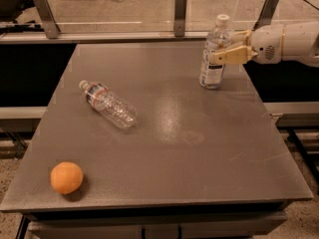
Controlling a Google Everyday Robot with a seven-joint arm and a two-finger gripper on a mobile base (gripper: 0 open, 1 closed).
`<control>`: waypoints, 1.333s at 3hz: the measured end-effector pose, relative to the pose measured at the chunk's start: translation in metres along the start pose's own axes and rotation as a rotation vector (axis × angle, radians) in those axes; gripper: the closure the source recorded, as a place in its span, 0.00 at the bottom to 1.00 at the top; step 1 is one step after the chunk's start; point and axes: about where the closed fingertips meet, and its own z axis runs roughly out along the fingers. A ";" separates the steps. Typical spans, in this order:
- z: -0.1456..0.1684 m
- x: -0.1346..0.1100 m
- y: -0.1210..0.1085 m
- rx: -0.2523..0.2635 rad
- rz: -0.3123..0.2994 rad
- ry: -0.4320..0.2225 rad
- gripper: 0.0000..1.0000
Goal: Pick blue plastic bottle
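Grey table top (209, 153) seen from its near edge. The blue plastic bottle (211, 72) stands upright in the far right corner area of the table, white cap uppermost, its white-and-dark label facing the viewer, its base resting on the surface.

The gripper (222, 46) reaches in from the right at about the height of the bottle's shoulder, carried on a white arm (291, 39) that runs off the right edge of view. Its two tan fingers (232, 55) are spread apart. The nearer one lies across the front of the bottle over the label, and the farther one sits higher and behind, to the right of the neck. The bottle thus stands between the parted fingers. Whether either finger presses on the plastic cannot be told, and the bottle is not lifted.

A second bottle (108, 104), clear and ribbed with a red-striped label, lies on its side left of centre, cap pointing toward the far left, well apart from the gripper. An orange (66, 177) rests near the front left corner. A low transparent barrier on metal posts (181, 6) runs along the far edge
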 end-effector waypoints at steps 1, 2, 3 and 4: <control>-0.011 0.011 0.006 0.011 -0.006 0.058 0.65; -0.030 -0.001 0.009 0.007 -0.033 0.070 0.88; -0.075 -0.043 0.021 0.033 -0.074 0.175 1.00; -0.077 -0.045 0.022 0.028 -0.076 0.178 1.00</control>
